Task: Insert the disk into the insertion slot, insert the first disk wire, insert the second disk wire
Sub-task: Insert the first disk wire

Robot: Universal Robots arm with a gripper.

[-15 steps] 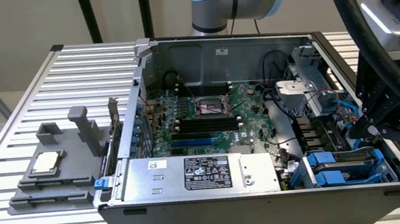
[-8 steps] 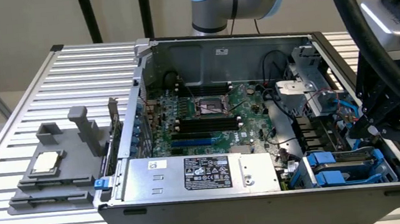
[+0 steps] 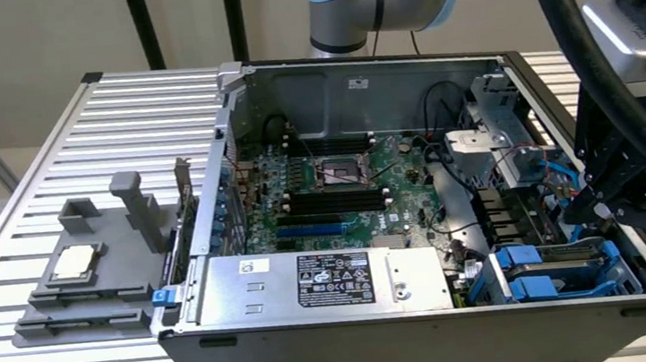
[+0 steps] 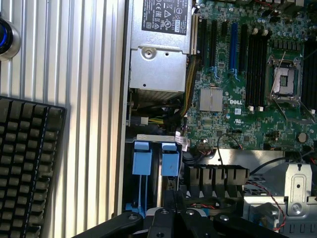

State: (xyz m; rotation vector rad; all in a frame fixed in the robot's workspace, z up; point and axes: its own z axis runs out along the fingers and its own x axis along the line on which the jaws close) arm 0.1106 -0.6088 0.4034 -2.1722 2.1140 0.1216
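Observation:
The insertion slot (image 3: 563, 271) is a grey cage with bright blue rails in the front corner of the open computer case, at the exterior view's right. In the wrist view its two blue latches (image 4: 154, 159) lie side by side. My black gripper (image 3: 581, 212) hovers just above and behind the cage, shut, with nothing visible between its fingertips (image 4: 171, 208). A blue cable (image 3: 559, 176) and thin red and black wires (image 3: 525, 160) hang inside the case next to the gripper. The disk is out of view.
A silver box with a black label (image 3: 322, 280) fills the case's front beside the cage. The motherboard (image 3: 335, 180) lies behind it. A grey fixture holding a small square chip (image 3: 73, 266) sits on the ribbed table. A black keyboard (image 4: 25, 163) lies outside the case.

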